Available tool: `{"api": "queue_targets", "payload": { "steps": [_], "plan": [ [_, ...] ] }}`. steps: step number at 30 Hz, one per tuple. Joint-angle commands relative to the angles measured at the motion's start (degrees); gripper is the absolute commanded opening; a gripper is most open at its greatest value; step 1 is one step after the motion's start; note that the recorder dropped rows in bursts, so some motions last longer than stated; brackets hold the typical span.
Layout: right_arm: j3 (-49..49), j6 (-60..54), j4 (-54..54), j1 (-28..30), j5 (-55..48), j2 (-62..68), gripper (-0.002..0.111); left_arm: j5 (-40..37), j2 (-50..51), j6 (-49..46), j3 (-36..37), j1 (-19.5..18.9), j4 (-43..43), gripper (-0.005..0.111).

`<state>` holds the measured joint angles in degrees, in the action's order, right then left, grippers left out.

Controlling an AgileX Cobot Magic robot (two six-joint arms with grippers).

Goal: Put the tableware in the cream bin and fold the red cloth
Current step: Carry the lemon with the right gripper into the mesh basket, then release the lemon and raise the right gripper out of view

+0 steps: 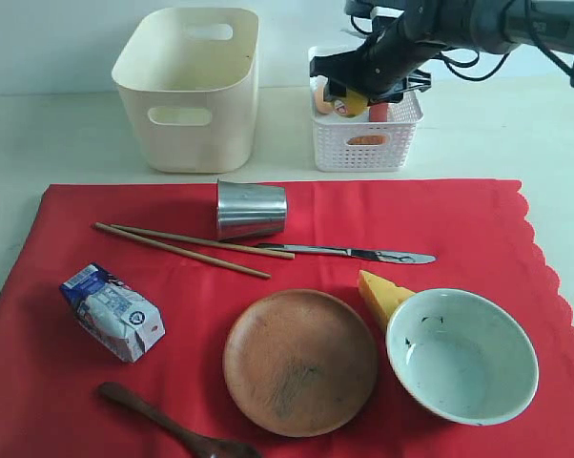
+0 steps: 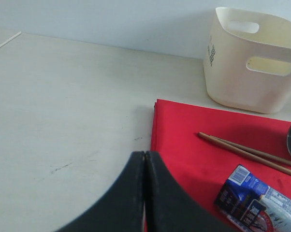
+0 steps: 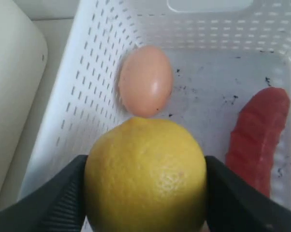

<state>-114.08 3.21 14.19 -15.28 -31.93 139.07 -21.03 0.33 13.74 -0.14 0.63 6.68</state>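
On the red cloth lie a steel tumbler on its side, chopsticks, a knife, a wooden plate, a pale bowl and a dark spoon. The cream bin stands behind the cloth, empty as far as I see. My right gripper hangs over the white lattice basket, shut on a yellow lemon. My left gripper is shut and empty, over the table at the cloth's left edge.
In the basket lie an egg and a red sausage. A blue-white milk carton and a cheese wedge sit on the cloth. The carton is close to my left gripper.
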Motion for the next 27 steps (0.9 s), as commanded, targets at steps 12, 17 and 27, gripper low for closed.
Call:
{"api": "queue_targets", "payload": {
  "steps": [12,17,27],
  "plan": [
    [-2.3,-0.6,-1.3,0.1,0.4,1.8,0.045,0.4,-0.3,0.0,0.1,-0.1,0.2,0.0],
    [-2.3,-0.6,-1.3,0.1,0.4,0.0,0.072,0.4,-0.3,0.0,0.1,-0.1,0.2,0.0],
    [-2.3,-0.3,-2.6,0.1,-5.0,-7.2,0.077,0.4,-0.3,0.0,0.1,-0.1,0.2,0.0]
  ]
}}
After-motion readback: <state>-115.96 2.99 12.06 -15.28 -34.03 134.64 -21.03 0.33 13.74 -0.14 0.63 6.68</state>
